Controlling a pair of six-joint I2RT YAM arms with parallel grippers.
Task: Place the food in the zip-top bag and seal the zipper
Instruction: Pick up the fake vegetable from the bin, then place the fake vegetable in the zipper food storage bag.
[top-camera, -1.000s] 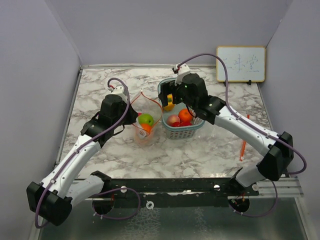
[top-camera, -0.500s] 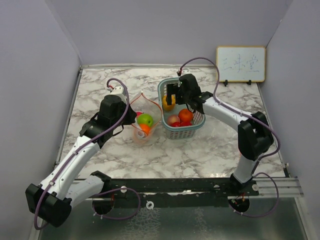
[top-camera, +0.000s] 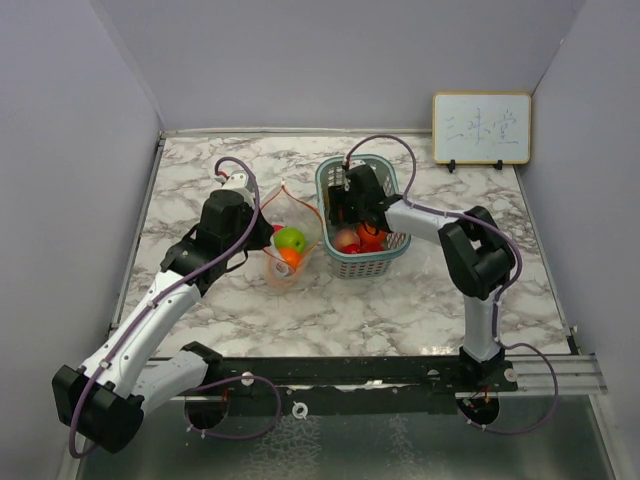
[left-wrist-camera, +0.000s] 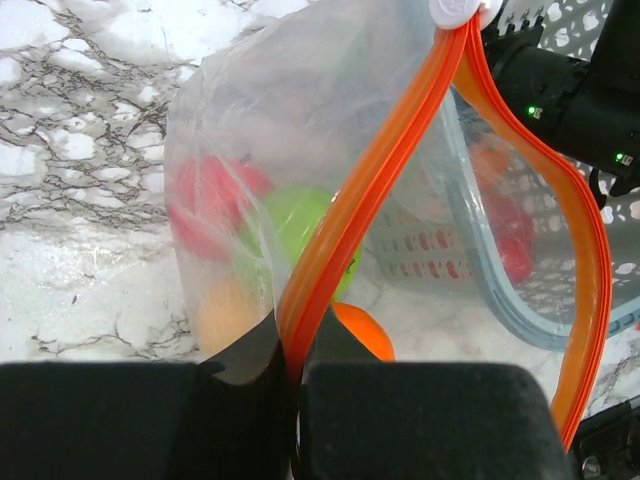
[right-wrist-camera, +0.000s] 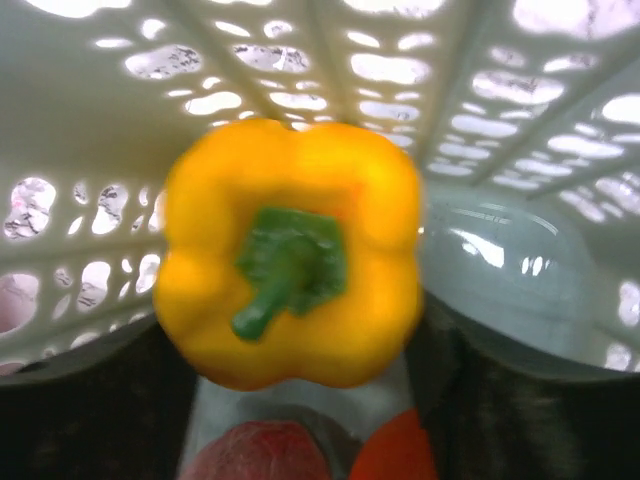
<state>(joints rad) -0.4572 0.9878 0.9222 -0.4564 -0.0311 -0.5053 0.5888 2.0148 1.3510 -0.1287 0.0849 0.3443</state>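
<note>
The clear zip-top bag (top-camera: 290, 250) stands open left of the teal basket (top-camera: 385, 262). It holds a green fruit (top-camera: 291, 239), an orange one (top-camera: 290, 257) and a red one (left-wrist-camera: 210, 205). My left gripper (top-camera: 262, 232) is shut on the bag's red-orange zipper strip (left-wrist-camera: 400, 150) at its near end (left-wrist-camera: 290, 350). My right gripper (top-camera: 345, 208) is down inside the basket. Its open jaws stand on either side of a yellow toy pepper (right-wrist-camera: 290, 250), which looks blurred. Red and orange fruits (top-camera: 360, 238) lie in the basket below it (right-wrist-camera: 260, 455).
The basket's mesh wall (right-wrist-camera: 300, 60) is close behind the pepper. The basket rim (left-wrist-camera: 480, 260) nearly touches the bag's far side. A small whiteboard (top-camera: 482, 128) leans on the back wall at the right. Purple walls enclose the marble table (top-camera: 200, 300).
My right gripper has dropped from above the basket's back rim down into it, around the yellow pepper, and the right elbow has folded inward. The left gripper and bag have held still.
</note>
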